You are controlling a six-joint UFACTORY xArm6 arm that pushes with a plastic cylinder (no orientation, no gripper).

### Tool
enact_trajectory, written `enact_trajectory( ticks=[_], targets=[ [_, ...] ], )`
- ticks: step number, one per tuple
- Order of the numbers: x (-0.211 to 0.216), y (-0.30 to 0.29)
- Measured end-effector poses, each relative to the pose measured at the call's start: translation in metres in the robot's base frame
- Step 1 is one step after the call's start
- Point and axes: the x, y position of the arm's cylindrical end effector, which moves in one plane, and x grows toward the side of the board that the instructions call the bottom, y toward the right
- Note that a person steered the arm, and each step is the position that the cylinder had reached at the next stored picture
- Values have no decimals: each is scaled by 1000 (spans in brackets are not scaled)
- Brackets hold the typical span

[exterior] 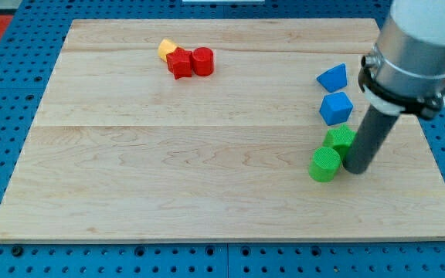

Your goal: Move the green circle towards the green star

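Observation:
The green circle (324, 164) lies at the board's lower right. The green star (338, 139) sits just above and to its right, touching it or nearly so. My tip (356, 169) stands on the board just to the right of the green circle and below the green star, close against both. The rod rises from it toward the view's top right.
A blue cube-like block (335, 108) sits above the green star, and a blue wedge-like block (332, 77) above that. At the top centre-left, a yellow block (167, 49), a red star-like block (180, 64) and a red cylinder (202, 60) cluster together. The wooden board (168, 170) lies on blue pegboard.

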Motion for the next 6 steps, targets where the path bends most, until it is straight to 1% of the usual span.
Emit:
enact_trajectory(
  ticks=[1,2,3,4,5,6],
  targets=[
    [-42,-3],
    [-68,-3],
    [-40,2],
    [33,14],
    [57,-39],
    [16,-62]
  ],
)
